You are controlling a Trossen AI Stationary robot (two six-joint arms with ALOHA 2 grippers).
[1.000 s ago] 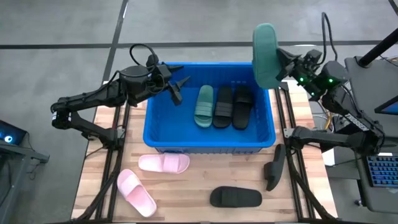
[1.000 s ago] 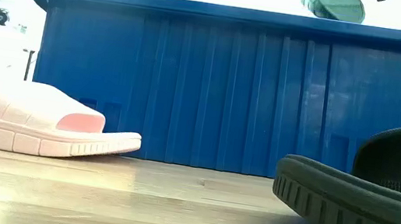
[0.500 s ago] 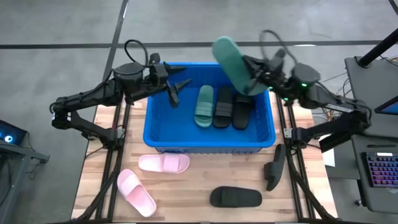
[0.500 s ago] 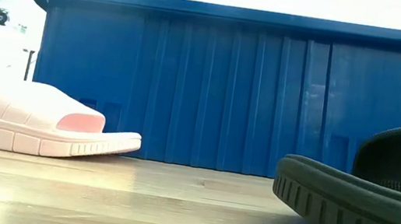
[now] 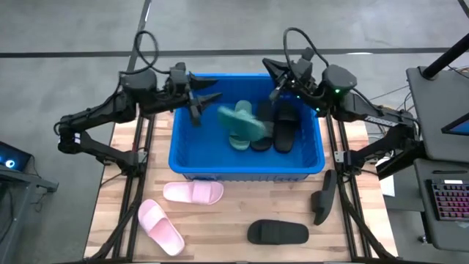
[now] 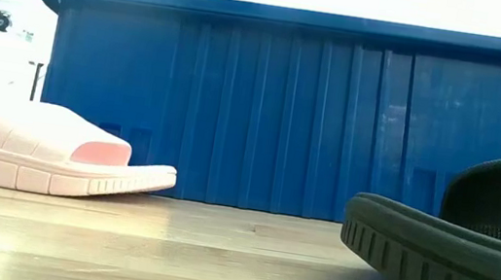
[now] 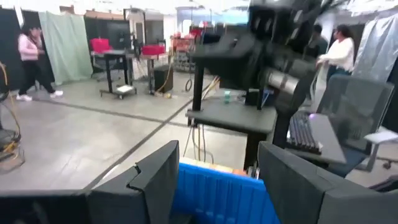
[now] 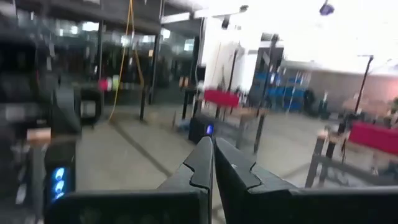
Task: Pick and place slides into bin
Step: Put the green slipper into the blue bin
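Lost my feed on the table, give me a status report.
Left gripper open, empty, over bin far-left rim. Right gripper shut, empty, over far rim. Green slide blurred in bin, atop another. Nothing in the way.

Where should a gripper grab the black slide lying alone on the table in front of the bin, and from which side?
Probably the wide strap of the black slide, coming straight down from above. In the high view it lies flat, sole down, lengthwise along the table's front edge, apart from the blue bin and the pink slides, so one finger could slip under the strap's arch and the other close on top.
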